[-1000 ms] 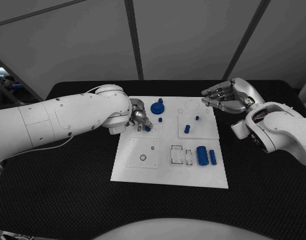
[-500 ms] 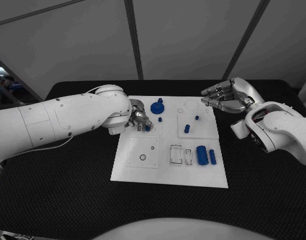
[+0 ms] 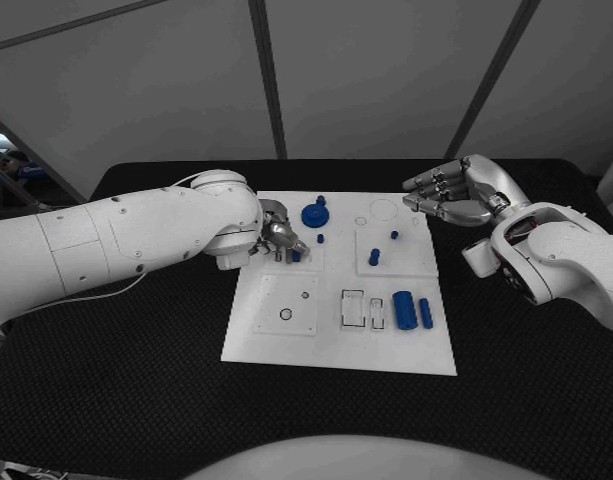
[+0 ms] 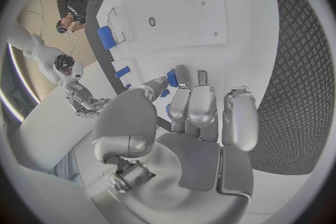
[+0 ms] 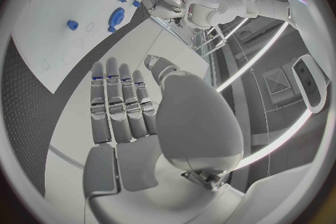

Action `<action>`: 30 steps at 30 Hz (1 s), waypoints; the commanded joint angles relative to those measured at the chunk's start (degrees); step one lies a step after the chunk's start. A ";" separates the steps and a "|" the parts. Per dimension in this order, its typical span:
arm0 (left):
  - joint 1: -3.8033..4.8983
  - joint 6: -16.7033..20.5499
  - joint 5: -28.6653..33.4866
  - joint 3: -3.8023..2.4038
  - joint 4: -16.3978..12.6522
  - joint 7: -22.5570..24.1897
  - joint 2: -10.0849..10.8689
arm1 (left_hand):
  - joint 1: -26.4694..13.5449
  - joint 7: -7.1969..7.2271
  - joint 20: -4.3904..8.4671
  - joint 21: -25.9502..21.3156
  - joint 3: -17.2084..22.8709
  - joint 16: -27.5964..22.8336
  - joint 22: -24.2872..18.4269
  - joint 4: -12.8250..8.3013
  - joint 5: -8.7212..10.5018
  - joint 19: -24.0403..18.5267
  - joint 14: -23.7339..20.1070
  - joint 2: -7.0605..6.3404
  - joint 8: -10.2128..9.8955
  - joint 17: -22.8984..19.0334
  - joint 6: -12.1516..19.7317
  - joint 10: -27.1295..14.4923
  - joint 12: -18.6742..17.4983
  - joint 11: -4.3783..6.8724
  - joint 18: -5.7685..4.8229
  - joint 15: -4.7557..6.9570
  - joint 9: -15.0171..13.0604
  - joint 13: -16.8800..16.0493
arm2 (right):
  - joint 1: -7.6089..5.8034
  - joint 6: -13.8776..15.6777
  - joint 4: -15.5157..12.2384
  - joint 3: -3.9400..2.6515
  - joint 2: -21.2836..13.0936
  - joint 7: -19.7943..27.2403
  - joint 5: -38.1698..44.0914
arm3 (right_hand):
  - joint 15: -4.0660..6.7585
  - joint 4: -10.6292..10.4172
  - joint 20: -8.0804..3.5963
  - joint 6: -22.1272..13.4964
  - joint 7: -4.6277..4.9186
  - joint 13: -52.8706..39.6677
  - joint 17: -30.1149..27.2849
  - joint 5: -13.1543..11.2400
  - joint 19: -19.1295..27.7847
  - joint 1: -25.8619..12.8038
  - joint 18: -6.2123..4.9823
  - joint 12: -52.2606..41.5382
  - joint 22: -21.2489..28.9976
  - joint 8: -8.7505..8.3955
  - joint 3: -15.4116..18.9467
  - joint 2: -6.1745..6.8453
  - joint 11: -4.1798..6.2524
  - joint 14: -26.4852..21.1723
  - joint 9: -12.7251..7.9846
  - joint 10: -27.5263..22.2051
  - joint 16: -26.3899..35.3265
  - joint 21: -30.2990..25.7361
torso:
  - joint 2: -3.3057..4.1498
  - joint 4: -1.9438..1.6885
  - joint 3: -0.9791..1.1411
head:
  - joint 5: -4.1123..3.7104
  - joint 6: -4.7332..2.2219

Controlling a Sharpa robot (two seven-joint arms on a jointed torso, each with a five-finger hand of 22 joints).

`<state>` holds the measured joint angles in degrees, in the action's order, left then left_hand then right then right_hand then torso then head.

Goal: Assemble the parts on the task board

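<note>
The flat white rectangular task board [image 3: 338, 345] lay in the middle of the black table [image 3: 133, 380], its long axis running away from the robot. The left hand [image 3: 279, 236] rested over the board's far left area, thumb and fingers pinched on a small blue peg [image 3: 295, 255]; in the left wrist view the same small blue peg [image 4: 171, 78] stood out past the fingertips [image 4: 181, 75], its end directed at the board surface. Whether it touched the board could not be told. Just beside that hand stood a round blue knob-shaped part [image 3: 316, 213]. A short upright blue pin [image 3: 374, 257] stood right of the board's centre line, with a smaller blue stud [image 3: 394, 237] beyond it. A larger blue cylinder [image 3: 406, 308] lay flat in the near right section, long axis along the board's length. The right hand [image 3: 450, 194] was held off the board's far right corner, fingers curled inward, grasping nothing.
</note>
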<state>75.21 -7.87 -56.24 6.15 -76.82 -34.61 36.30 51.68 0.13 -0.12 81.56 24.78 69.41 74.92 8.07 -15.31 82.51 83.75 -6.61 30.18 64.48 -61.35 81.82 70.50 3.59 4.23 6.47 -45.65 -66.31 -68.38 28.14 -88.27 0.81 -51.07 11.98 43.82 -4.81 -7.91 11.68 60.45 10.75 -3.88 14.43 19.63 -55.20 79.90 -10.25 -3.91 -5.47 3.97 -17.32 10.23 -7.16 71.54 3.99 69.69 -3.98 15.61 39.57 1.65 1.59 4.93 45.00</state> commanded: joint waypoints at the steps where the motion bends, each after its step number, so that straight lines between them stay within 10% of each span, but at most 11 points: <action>1: 0.03 -0.23 0.26 0.00 -0.01 -0.47 0.07 | -0.82 -0.06 0.01 0.17 -2.16 0.19 3.18 0.74 0.28 0.24 1.12 -0.15 -0.45 0.10 -0.37 0.12 0.42 0.16 -1.17 -0.04 -0.10 -0.15 | -0.07 -0.39 -0.14 -0.03 -0.03 0.17 -0.13 | 0.10 -0.04 0.33 -0.34 0.20 0.06 -0.09 0.31 -0.07 -0.70 -0.23 0.20 0.07 -0.21 -0.12 -0.09 -0.07 -0.37 -0.06 -0.28 0.40 -0.36 | -0.01 -0.01 -0.02 | -0.04 -0.05; 21: 0.02 1.28 0.25 -0.28 -2.10 -0.34 2.33 | 0.00 0.06 0.13 -0.04 -9.34 0.17 3.21 2.96 0.10 0.19 1.11 0.24 -0.93 0.15 -0.49 0.01 0.31 0.25 -1.12 0.07 -0.37 -0.01 | -0.07 -0.50 0.10 -0.03 0.00 0.14 -0.13 | 0.02 -0.05 0.38 -0.41 0.24 0.05 -0.16 0.32 0.00 -0.82 -0.23 0.19 0.16 -0.22 -0.11 -0.08 -0.11 -0.55 -0.06 -0.36 0.42 -0.52 | -0.03 -0.07 -0.04 | -0.14 -0.06; 30: 0.03 1.76 0.93 -3.98 -3.42 0.22 3.69 | 1.51 -0.17 0.06 -1.06 -11.40 0.08 2.00 2.99 -0.02 -0.60 1.07 0.10 -1.29 0.06 0.19 -0.73 -0.80 0.05 -0.81 -0.02 -0.47 1.26 | -0.06 -0.50 0.42 -0.03 0.13 0.16 -0.13 | 0.02 -0.05 0.38 -0.41 0.24 0.05 -0.16 0.32 0.00 -0.82 -0.23 0.19 0.16 -0.22 -0.11 -0.08 -0.11 -0.55 -0.06 -0.36 0.42 -0.52 | -0.01 -0.01 -0.01 | -0.04 -0.18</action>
<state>75.09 -6.81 -55.98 2.38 -80.00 -34.66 39.79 52.72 0.10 -0.08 80.71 13.70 69.41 74.92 11.07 -15.30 82.42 83.75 -6.54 29.08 64.59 -61.32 81.47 69.99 3.78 4.19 6.46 -46.07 -65.29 -68.38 27.97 -87.86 0.81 -50.99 11.88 43.82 -4.80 -7.91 11.68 60.24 10.95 -3.89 14.32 19.63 -55.20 79.68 -10.25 -3.91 -5.36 3.97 -17.32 10.00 -7.16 71.55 3.99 69.70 -3.79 15.37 39.55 1.61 1.56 4.87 44.90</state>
